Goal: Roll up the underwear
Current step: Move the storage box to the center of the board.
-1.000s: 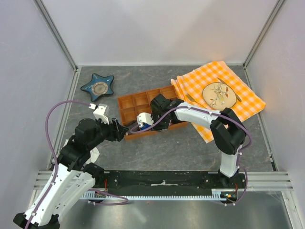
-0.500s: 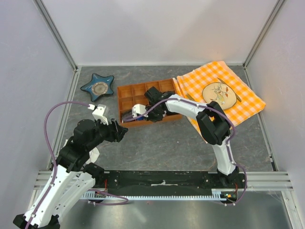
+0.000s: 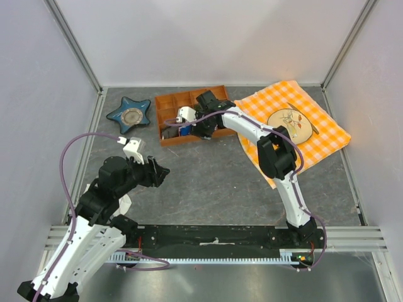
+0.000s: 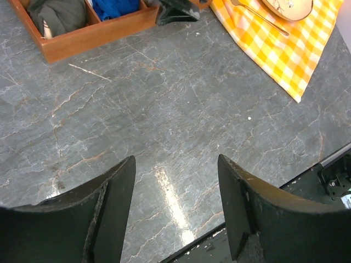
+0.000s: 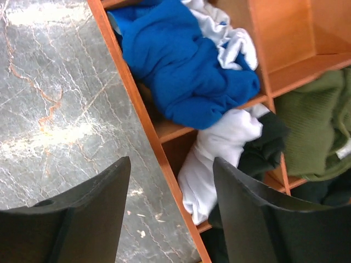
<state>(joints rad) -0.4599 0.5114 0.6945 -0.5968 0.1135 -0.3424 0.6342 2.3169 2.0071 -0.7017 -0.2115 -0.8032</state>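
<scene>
**Underwear [image 5: 317,123] bundled in the tray [image 5: 138,104], both grippers empty**

Right wrist view: right gripper [image 5: 171,163] hanging over the tray's worktop-side wall, fingers wide, nothing between them. At 3 o'clock of that view, the olive underwear, crumpled in a compartment of the inner row, with a scrap of cream at its lower edge. Toward 12 o'clock, a blue garment [image 5: 181,60] touching a white garment [image 5: 233,38]. Toward 6 o'clock, a second white garment [image 5: 216,153] pressed against a black garment [image 5: 263,145].

Left wrist view: left gripper [image 4: 175,161] above bare worktop [image 4: 164,109], fingers wide and empty, well apart from the tray. At 11 o'clock, the tray's corner with a dark bundle [image 4: 57,13] just beside the blue garment; olive or black, cannot tell. At 1 o'clock, an orange checked cloth [image 4: 279,49] carrying a plate [image 4: 288,5] and a piece of cutlery [image 4: 258,16].

Overhead only: tray at 11 o'clock of the worktop, a blue star-shaped dish [image 3: 130,114] near it at 10 o'clock, the cloth at 2 o'clock. Green cloth not made out there, the tray's contents too small
</scene>
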